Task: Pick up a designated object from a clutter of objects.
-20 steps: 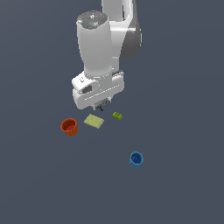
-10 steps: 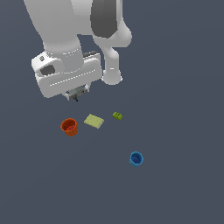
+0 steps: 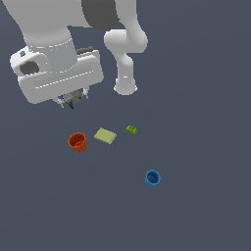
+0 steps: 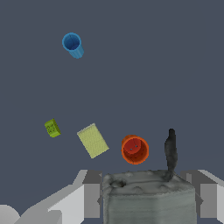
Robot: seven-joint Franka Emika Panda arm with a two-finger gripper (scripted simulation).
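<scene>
In the wrist view the nearest thing is the navy-and-grey item (image 4: 148,199), a grey block with a thin dark stick rising from it, and it sits between the two fingers (image 4: 83,199) of the gripper (image 4: 146,197). The jaws are closed on its sides (the fingertips themselves are in view).

In the exterior view the gripper (image 3: 71,99) is in the upper left part of the frame, high above the floor, and the item (image 3: 72,97) is only partly visible under the big white hand. Below it, near the middle left of the frame, stands the orange-red cup (image 3: 77,142). Just to its right lies the flat pale yellow-green pad (image 3: 105,136), then the lime-green brick (image 3: 131,129). The blue cup (image 3: 153,178) stands well apart, lower and right of centre.
</scene>
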